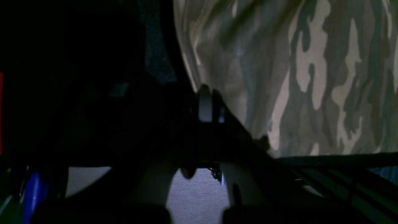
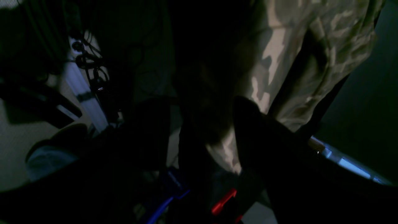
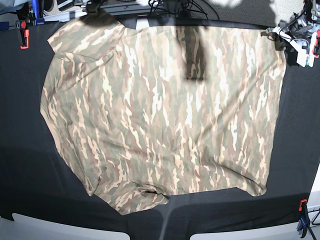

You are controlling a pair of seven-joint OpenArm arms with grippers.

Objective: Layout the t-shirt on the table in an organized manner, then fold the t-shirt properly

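Two corners at the top edge of the shirt are being worked, and the layout step is judged nearly done.

Left wrist view: the shirt [image 1: 311, 77] fills the upper right, smooth and taut-looking, its lower hem ending at a dark edge. The left gripper [image 1: 209, 107] is seen as a dark shape with a pale pad, jaws brought fully together at the cloth's edge; whether fabric is pinched between them cannot be told in the gloom. If it is, the corner should be drawn outward only until the hem lies straight, then let go low to the table.

Right wrist view: the right gripper [image 2: 242, 124] is a dark mass with cloth draped between and beside its fingers. The jaws stand apart, so the cloth is judged released or nearly so. It should be lifted straight away so that no fold is dragged along.

Base view: the shirt is spread flat across the table [image 3: 20, 165], collar end to the left, sleeves at upper left and lower middle. Wrinkles are seen near the lower sleeve and right hem. These should be smoothed before any fold is begun, since creases would be locked in.
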